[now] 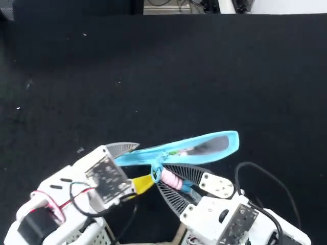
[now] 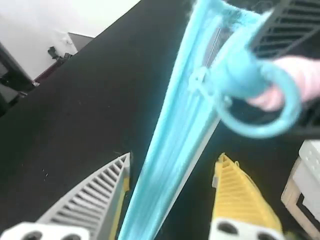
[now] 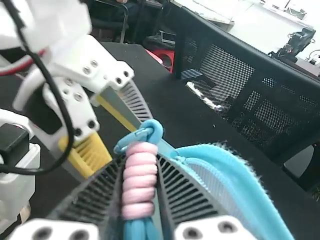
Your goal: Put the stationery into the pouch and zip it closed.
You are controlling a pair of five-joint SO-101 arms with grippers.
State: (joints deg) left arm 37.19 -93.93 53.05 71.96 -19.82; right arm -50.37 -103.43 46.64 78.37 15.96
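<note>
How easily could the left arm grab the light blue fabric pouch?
Probably yes, easily: the left gripper is open, its fingers either side of the pouch edge, nothing else between.

Robotics lab or maker's workshop, by the look of it. The work surface is a table (image 1: 153,66) draped in black cloth. A small white arm (image 1: 56,214) carries a bare circuit board (image 1: 104,178) and loose red and black wires (image 1: 66,201) (nothing boxed in, bench-built kit). Cables (image 1: 168,4) lie past the table's far edge. A black mesh panel (image 3: 235,85) stands beside the table. Plain white wall (image 2: 60,15); more gear on a desk (image 3: 300,37) behind.
</note>
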